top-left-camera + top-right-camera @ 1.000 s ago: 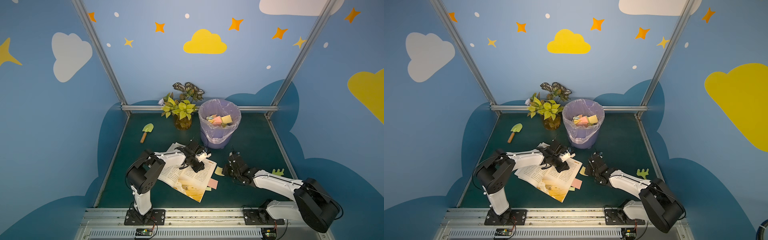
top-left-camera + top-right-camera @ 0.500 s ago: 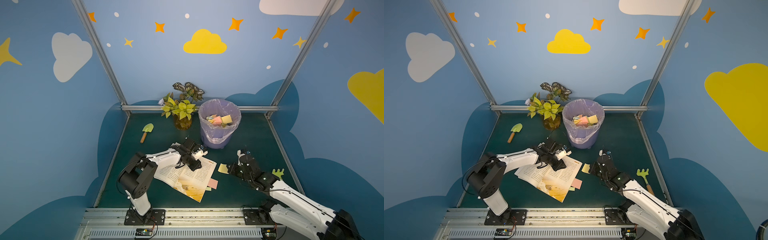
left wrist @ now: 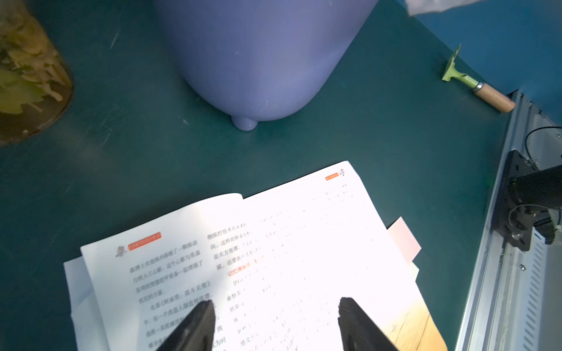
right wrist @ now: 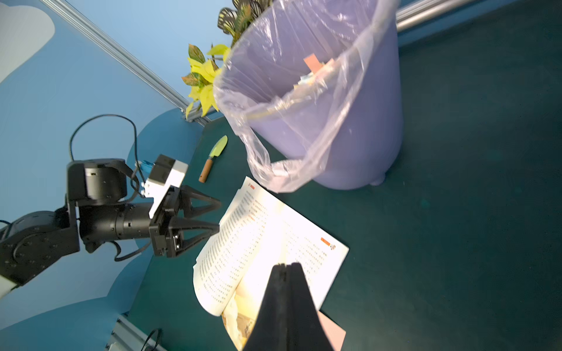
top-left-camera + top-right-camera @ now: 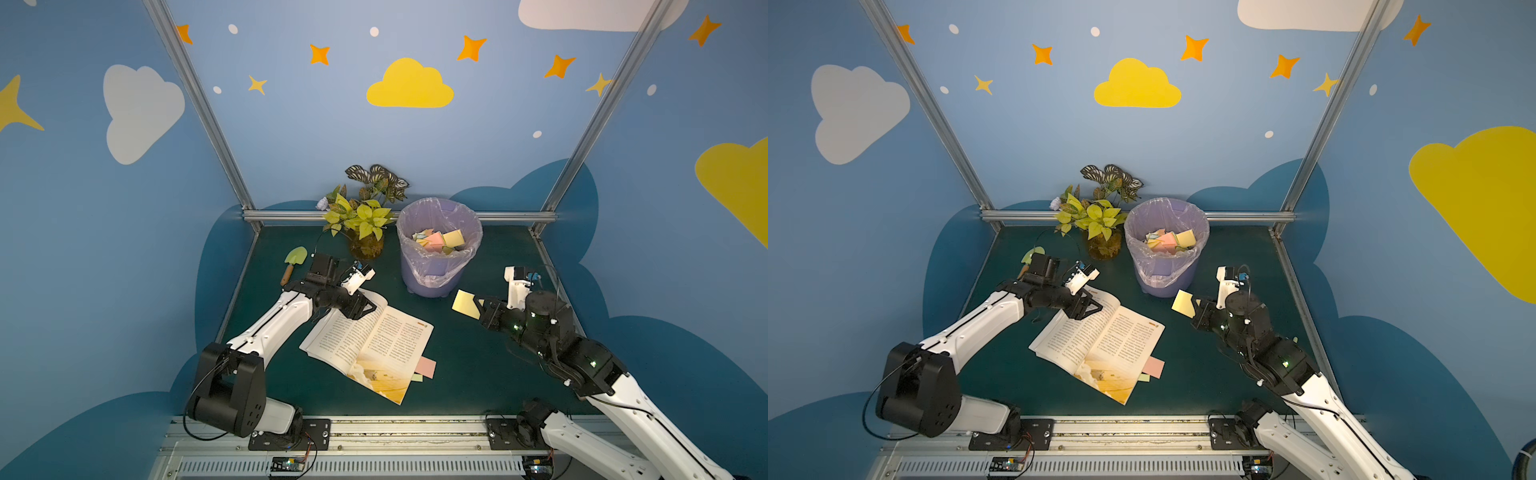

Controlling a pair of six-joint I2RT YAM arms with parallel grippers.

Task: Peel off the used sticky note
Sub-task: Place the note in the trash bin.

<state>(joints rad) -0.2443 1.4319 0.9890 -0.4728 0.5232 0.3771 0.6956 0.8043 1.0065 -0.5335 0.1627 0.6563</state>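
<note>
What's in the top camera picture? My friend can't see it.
The right gripper holds a yellow sticky note near the purple bin. The left gripper hangs open over the open book, where a pink note sticks out.

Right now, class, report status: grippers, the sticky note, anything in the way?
Left gripper open over book. Right gripper shut on yellow note, off the book, near bin. Pink note sticks out of book edge. Path to bin looks clear.

Open white-paged paperback book: I see Chinese print columns and orange heading tabs, too blurred to read.
</note>
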